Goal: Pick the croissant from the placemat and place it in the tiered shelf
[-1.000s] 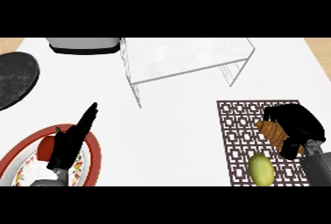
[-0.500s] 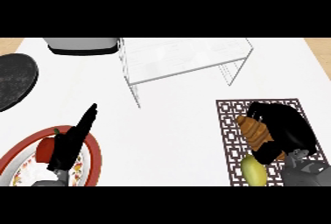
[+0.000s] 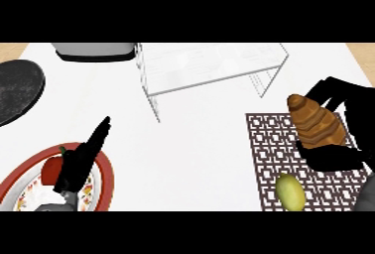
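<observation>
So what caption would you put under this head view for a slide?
Right hand holds the croissant above the placemat, near the tiered shelf; left hand rests open over a plate.

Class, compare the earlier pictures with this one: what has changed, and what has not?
The right robot hand, curled round the croissant, has lifted it off the placemat toward the tiered shelf. The left robot hand over the plate and the yellow-green fruit stayed put.

head view, steeply down, counter (image 3: 205,149) near
</observation>
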You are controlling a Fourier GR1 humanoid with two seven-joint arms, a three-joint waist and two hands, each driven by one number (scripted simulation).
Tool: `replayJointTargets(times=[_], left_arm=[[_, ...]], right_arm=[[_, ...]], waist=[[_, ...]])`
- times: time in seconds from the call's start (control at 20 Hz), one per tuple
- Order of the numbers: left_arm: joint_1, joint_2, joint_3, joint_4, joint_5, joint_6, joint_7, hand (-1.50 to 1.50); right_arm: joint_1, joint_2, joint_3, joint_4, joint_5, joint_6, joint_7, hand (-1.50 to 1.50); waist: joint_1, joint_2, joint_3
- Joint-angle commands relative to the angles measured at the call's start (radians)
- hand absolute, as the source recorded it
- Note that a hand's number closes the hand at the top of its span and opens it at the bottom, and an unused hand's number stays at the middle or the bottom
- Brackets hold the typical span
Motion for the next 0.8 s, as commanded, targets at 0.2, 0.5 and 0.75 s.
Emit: replayJointTargets(times=[0.2, 0.5, 0.75], left_arm=[[-0.036, 0.034, 0.034, 0.045, 0.027, -0.053, 0.035, 0.0], [0.066, 0.012, -0.005, -0.037, 0.012, -0.053, 0.01, 0.0], [-0.03, -0.016, 0.001, 0.046, -0.025, -0.009, 0.005, 0.0]], right_arm=[[-0.392, 0.037, -0.138, 0.083, -0.083, 0.031, 0.167, 1.5], [-0.62, -0.036, -0.167, 0.42, -0.008, -0.092, 0.119, 1.5], [-0.718, -0.041, -0.164, 0.698, 0.055, -0.28, 0.03, 1.5]], waist=[[0.01, 0.007, -0.004], [0.029, 0.009, -0.004], [0.024, 0.014, -0.004]])
